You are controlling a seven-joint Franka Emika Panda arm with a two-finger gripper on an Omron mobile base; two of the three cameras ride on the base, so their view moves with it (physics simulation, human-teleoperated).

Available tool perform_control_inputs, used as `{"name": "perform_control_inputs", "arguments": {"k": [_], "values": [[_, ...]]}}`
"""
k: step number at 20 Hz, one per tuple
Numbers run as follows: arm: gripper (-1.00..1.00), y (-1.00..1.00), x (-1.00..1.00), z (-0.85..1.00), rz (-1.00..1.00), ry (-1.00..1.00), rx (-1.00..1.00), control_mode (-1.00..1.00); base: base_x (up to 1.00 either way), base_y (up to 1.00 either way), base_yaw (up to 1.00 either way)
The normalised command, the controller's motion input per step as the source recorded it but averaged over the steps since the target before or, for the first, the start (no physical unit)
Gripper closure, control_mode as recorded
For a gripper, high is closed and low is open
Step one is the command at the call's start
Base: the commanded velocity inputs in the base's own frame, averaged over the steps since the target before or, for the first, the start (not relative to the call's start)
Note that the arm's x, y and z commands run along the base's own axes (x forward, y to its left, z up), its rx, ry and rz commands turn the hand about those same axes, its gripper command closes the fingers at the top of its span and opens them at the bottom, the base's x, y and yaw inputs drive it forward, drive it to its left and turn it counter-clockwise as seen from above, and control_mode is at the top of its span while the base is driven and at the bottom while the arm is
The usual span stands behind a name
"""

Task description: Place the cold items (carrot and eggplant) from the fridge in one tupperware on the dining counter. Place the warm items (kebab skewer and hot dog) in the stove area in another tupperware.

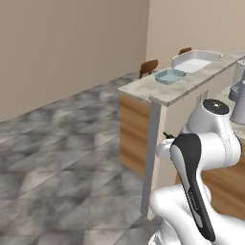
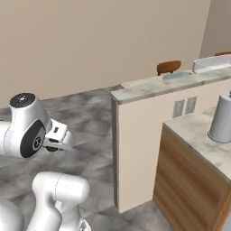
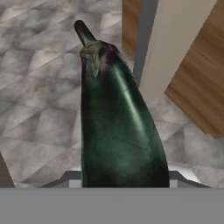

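Eggplant (image 3: 118, 127), glossy, dark and tapered with a curled stem, clamped in my tool above grey marbled floor (image 3: 39, 96); pale stone-topped table (image 1: 158, 88) carries two shallow tupperware (image 1: 170, 75).

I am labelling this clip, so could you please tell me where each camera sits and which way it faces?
Left base view: behind the arm on its left, looking forward and down at the dining counter with two tupperware containers; the arm rises at lower right.
Right base view: behind on the right, facing the same dining counter and a grey kettle; the arm shows at lower left.
Hand view: on the hand, looking along the held eggplant towards the floor and cabinet.
Both base views share the dining counter, chairs and floor.
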Motion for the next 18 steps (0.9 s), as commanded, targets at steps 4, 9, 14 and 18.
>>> {"name": "perform_control_inputs", "arguments": {"k": [4, 9, 14, 18], "values": [[1.00, 0.00, 0.00, 0.00, 0.00, 0.00, 0.00, 1.00, 0.63, 1.00, -0.22], [1.00, 0.00, 0.00, 0.00, 0.00, 0.00, 0.00, 1.00, 0.72, 1.00, -0.35], [1.00, 0.00, 0.00, 0.00, 0.00, 0.00, 0.00, 1.00, 0.67, 1.00, -0.40], [1.00, 0.00, 0.00, 0.00, 0.00, 0.00, 0.00, 1.00, 0.62, 1.00, -0.44]]}}
